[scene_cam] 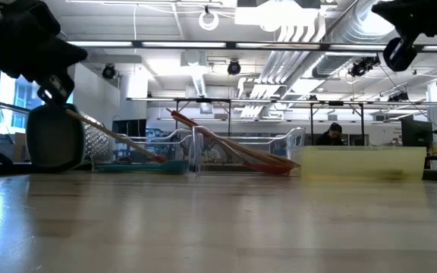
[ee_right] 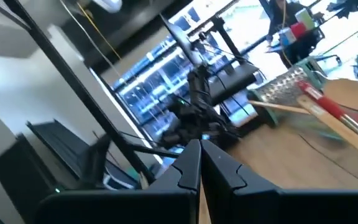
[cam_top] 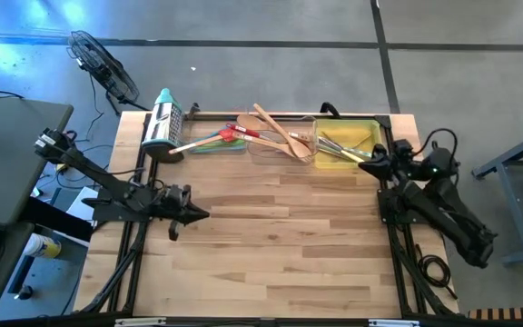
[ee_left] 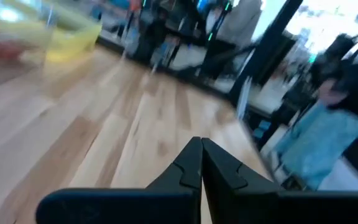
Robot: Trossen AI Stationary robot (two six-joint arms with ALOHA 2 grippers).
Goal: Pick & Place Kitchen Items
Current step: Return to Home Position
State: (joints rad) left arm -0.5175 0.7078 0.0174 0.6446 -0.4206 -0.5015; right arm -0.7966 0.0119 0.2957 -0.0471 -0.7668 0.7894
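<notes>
Bare pale wood makes up most of the table (cam_top: 280, 245), and we take the yellow tray (scene_cam: 363, 163) on its far side as our landmark. Far to the left of the yellow tray and nearer to us, the left gripper (ee_left: 201, 149) hangs over open boards with its fingers pressed tip to tip, holding nothing. At the far left corner, at the other end of the row from the yellow tray, sits the steel grater (cam_top: 162, 127). Next along is the left clear tray (scene_cam: 173, 148), holding the red spatula (cam_top: 243, 133) with green and blue ones. Touching the yellow tray's left side is the right clear tray (scene_cam: 279, 148), where wooden spoons (cam_top: 275, 127) lean with their handles jutting over the rim. Inside the yellow tray lie a few slim utensils (cam_top: 339, 145). Just beside its near right corner the right gripper (ee_right: 199, 149) points back along the row, its fingers also closed on nothing.

We see no utensil loose on the boards, so we judge the sorting done and the return to rest in hand. The right arm's next move calls for drawing away from the yellow tray's wall without clipping it. The left arm has clear boards all around it. The protruding handles are the only snag we see.
</notes>
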